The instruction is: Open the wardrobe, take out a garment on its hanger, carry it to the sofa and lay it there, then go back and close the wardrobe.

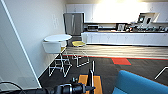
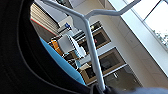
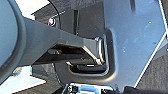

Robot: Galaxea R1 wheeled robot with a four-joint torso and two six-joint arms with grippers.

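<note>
- Nearest, in the left wrist view: the white hanger (image 2: 91, 47) runs up from the wrist, a thin neck splitting into two arms at the top. Dark cloth wraps the near side of that view; I take it for the black garment (image 2: 15, 57) hung on the hanger.
- Left gripper: the neck of the hanger disappears into a dark mass at the wrist, so I judge the hanger is carried there, but I cannot tell how far the fingers are closed.
- Right gripper: the right wrist view gives me grey robot structure and dark carpet; I cannot tell its state.
- Head view, close in: my left arm (image 1: 67, 88) reaches in low from the left, with a thin pale rod rising beside it, probably the hanger seen edge-on.
- Handling judgement: the shirt is thin, soft and light; it will swing and drape, and could slide off a smooth hanger arm if tilted. The hanger is stiff but slim, so the neck just below the hook is the sound place to hold. Keep it upright.
- Just beyond: an orange floor patch (image 1: 97, 83), and the blue sofa (image 1: 140, 83) near on the right, one corner in sight.
- Middle distance: a round white table (image 1: 58, 37) with white chairs (image 1: 53, 48) by the left wall.
- Far: kitchen counter (image 1: 125, 37) and steel fridge (image 1: 73, 23).
</note>
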